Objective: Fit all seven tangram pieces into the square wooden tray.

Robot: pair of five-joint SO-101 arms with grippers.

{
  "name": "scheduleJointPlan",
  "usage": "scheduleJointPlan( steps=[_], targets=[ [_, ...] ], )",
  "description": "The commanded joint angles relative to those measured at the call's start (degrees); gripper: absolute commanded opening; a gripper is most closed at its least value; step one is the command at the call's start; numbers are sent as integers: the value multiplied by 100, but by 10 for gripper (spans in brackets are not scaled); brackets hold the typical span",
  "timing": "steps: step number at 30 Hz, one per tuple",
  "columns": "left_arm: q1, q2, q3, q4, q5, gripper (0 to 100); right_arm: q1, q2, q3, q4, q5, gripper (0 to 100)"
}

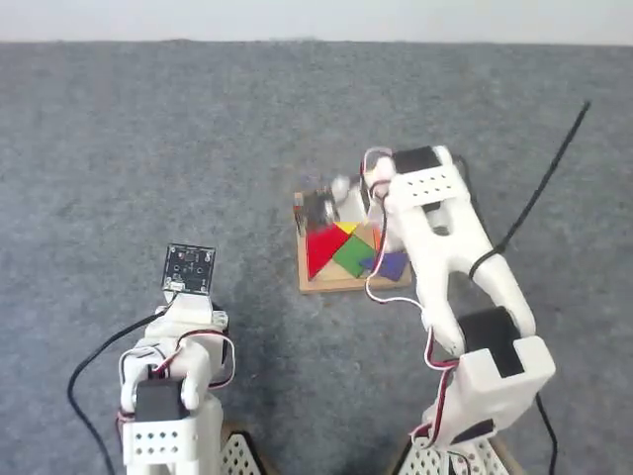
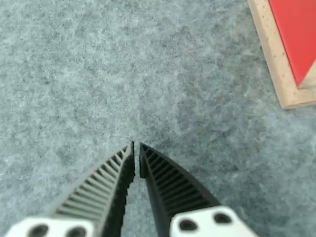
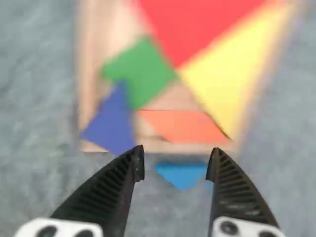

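Step in hand: picking up a loose piece. My right hand point(image 3: 175, 163) is released, jaws spread, hovering low over the small light-blue triangle piece point(image 3: 181, 174). It lies flat on the grey felt desk point(image 1: 148, 148), just outside the rim of the square wooden tray point(image 3: 86, 74), between my two fingertips. In the tray I count five: large red triangle point(image 3: 197, 24), large yellow triangle point(image 3: 232, 79), green square point(image 3: 140, 71), orange piece point(image 3: 180, 126) and dark-blue triangle point(image 3: 111, 123). The dark-blue triangle sits at a corner and looks like it rides onto the rim, but I can't tell for sure. Bare wood shows between green and orange, so that's a likely slot. Next move, my guess: drop straight down, pinch the light-blue triangle by its edges, lift it over the rim and rotate it to match the gap. It's thin and flat, so it may slide rather than lift. My left hand point(image 2: 137, 145) is clenched on nothing, parked over bare desk, beside the tray's near corner point(image 2: 276, 64), well away from the pieces.
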Motion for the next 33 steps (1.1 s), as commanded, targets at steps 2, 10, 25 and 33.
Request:
scheduleJointPlan(
  steps=[2,10,25,33],
  targets=[
    [9,-97,-66,18,0,21,321,-119,-1310,989,-2971,139],
    [9,-97,-66,18,0,21,778,-233,492,-435,-5196,9],
    [9,-97,-66,18,0,21,796,-1587,3780,-3336,-6180,7],
    [9,-97,-66,18,0,21,1182,-3073,4114,-3020,-6224,6]
  ],
)
